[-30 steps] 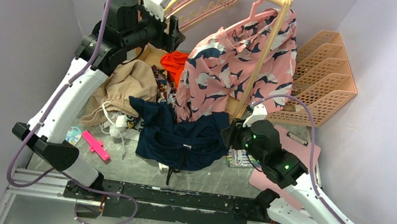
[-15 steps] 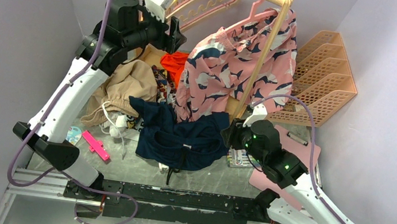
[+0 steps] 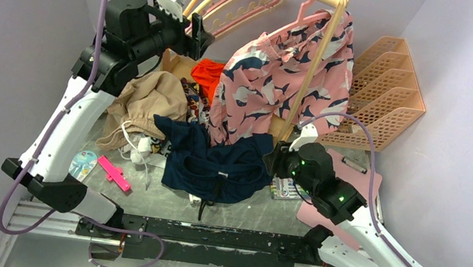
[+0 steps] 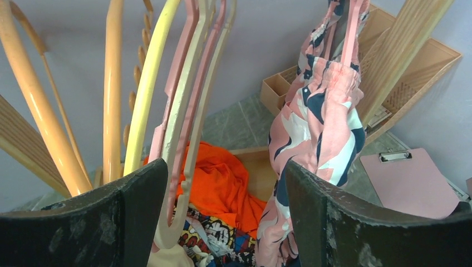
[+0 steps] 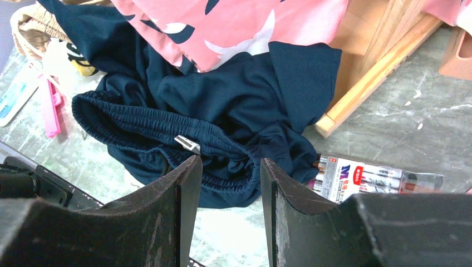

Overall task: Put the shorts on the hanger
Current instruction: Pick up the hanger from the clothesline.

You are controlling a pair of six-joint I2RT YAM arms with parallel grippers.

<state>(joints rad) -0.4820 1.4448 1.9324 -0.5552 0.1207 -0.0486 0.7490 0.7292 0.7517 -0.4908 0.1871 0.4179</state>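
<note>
I work with two tools. My left tool is up high by the clothes rail, jaws spread wide with nothing between them. Just ahead of its gap hangs the one pale cream, wood-coloured hanger, its thick rounded end lowest. Beyond the left finger I count one yellow plastic hanger. Pink hangers crowd beside the cream one, and I cannot settle how many. Ahead and to the right of this tool hangs one pair of pink shorts with navy-and-white print.

My right tool sits low, jaws partly apart, gripping nothing. The one pair of plain dark navy fabric shorts lies crumpled on the grey marbled table, directly ahead of and below this tool, elastic waistband nearest the fingers.

My right wrist view shows the clear box of pens, just right of the tool, by the navy hem. My left wrist view shows the flat pink clipboard partly hidden by a finger. The overhead and right wrist views show one tan garment heaped to the left of the navy pair.
</note>
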